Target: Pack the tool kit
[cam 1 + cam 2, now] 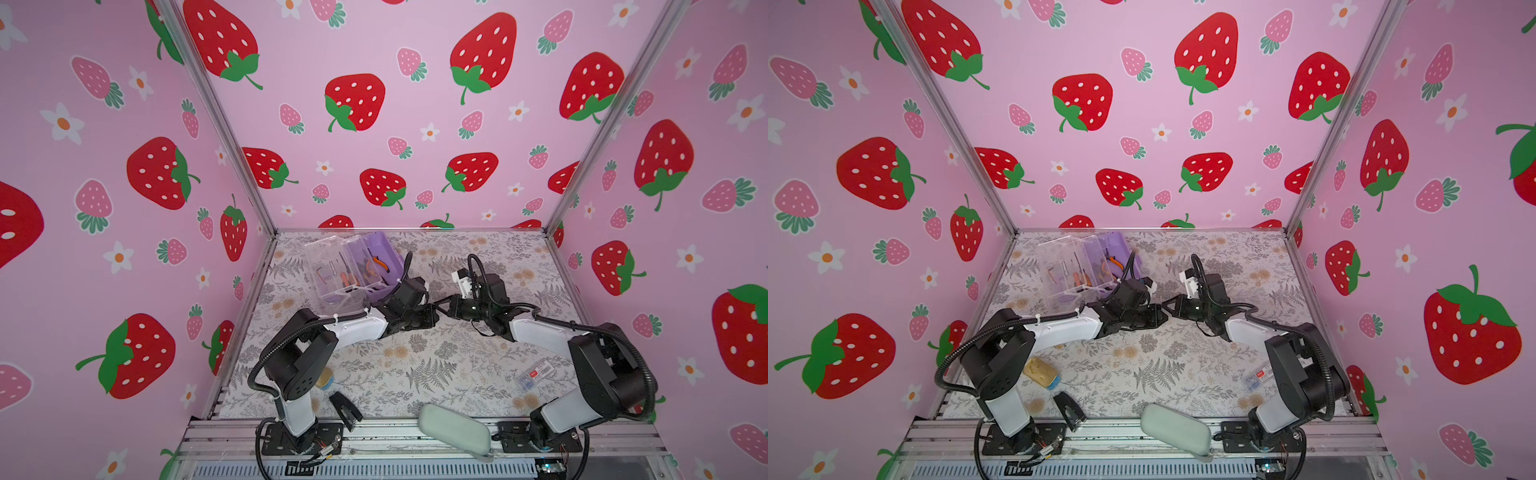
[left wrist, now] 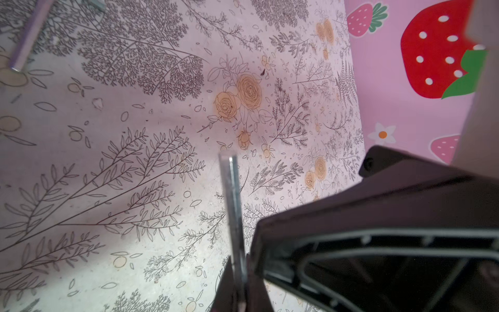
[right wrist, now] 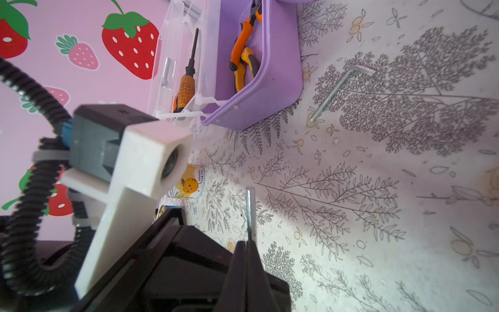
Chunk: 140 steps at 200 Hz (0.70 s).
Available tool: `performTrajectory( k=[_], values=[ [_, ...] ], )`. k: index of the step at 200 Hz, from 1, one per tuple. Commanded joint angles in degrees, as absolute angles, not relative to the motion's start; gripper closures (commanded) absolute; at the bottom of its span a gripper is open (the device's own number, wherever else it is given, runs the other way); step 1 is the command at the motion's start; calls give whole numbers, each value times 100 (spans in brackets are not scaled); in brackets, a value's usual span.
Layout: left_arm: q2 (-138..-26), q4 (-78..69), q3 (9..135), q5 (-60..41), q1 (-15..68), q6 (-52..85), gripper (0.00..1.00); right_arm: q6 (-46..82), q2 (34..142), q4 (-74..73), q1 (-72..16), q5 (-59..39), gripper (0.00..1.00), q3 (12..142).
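The left gripper (image 1: 1160, 318) and right gripper (image 1: 1166, 305) meet tip to tip. The open tool kit (image 1: 1117, 245) lies just beyond the left gripper, on its left.

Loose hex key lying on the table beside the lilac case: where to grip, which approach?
I'd take the hex key mid-way along its long arm, from straight above, jaws across the shaft. It lies flat on the table, apart from the case, so only the top is open.

Lilac base and clear lid on the tool kit (image 3: 278, 81). Orange and black on the pliers (image 3: 240, 43) and the screwdriver (image 3: 186, 83). Plain silver hex key (image 2: 232, 202). Pale tabletop (image 1: 415, 374) printed with grey ferns and tan roses. Pink walls (image 1: 374, 166) with red strawberries, green leaves, white flowers. Pale green pouch (image 1: 455, 428); gold tin (image 1: 1040, 371).
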State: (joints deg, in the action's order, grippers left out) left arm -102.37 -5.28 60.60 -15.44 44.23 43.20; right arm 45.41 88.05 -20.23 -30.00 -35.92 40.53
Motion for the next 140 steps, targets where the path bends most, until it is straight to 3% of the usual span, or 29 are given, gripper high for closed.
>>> performTrajectory(
  k=[1, 7, 27, 44, 105, 140],
  values=[
    [-10128, -424, 6261, -1485, 4404, 4220, 100, 4574, 8644, -2033, -3010, -3527, 100, 3964],
    [-10102, -383, 6259, -1477, 4400, 4199, 100, 4549, 8623, -2022, -3007, -3511, 99, 3962],
    [-9911, -123, 6227, -1425, 4328, 4087, 100, 4528, 8460, -1991, -2981, -3380, 75, 3943],
    [-9571, 393, 6207, -1138, 4200, 3907, 100, 4491, 8264, -1939, -2911, -3225, 66, 3931],
    [-8170, 3326, 6918, 1506, 3147, 3046, 100, 4070, 7761, -1599, -2580, -2888, 60, 3721],
    [-8226, 3906, 7224, 1897, 2364, 3020, 100, 3938, 7818, -1612, -2498, -2970, 60, 3508]
  ],
)
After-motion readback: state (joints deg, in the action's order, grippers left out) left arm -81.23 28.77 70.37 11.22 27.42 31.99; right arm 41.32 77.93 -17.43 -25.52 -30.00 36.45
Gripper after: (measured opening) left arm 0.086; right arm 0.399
